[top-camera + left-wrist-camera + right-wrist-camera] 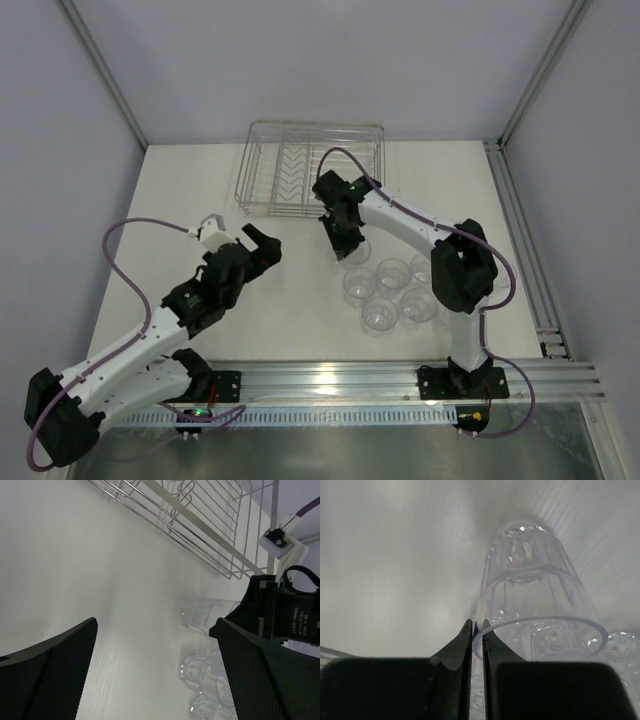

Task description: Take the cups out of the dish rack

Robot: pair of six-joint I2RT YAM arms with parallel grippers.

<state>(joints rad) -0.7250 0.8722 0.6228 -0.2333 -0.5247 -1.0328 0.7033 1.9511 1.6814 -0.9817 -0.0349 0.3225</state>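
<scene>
The wire dish rack [310, 168] stands at the back of the table, and I see no cup in it. My right gripper [340, 243] is shut on the rim of a clear cup [357, 251], [535, 590], pinching its wall between the fingertips [465, 635]. It holds the cup upright at the table, just behind a cluster of several clear cups [392, 290]. I cannot tell whether its base touches the table. My left gripper [262, 246], [155, 630] is open and empty, left of the cups. Cups [200, 672] and the rack [200, 525] show ahead of it.
The right arm [440, 240] reaches over the cup cluster from the right. Its wrist [290, 610] fills the right side of the left wrist view. Metal frame rails [520, 240] run along the table's right and near edges.
</scene>
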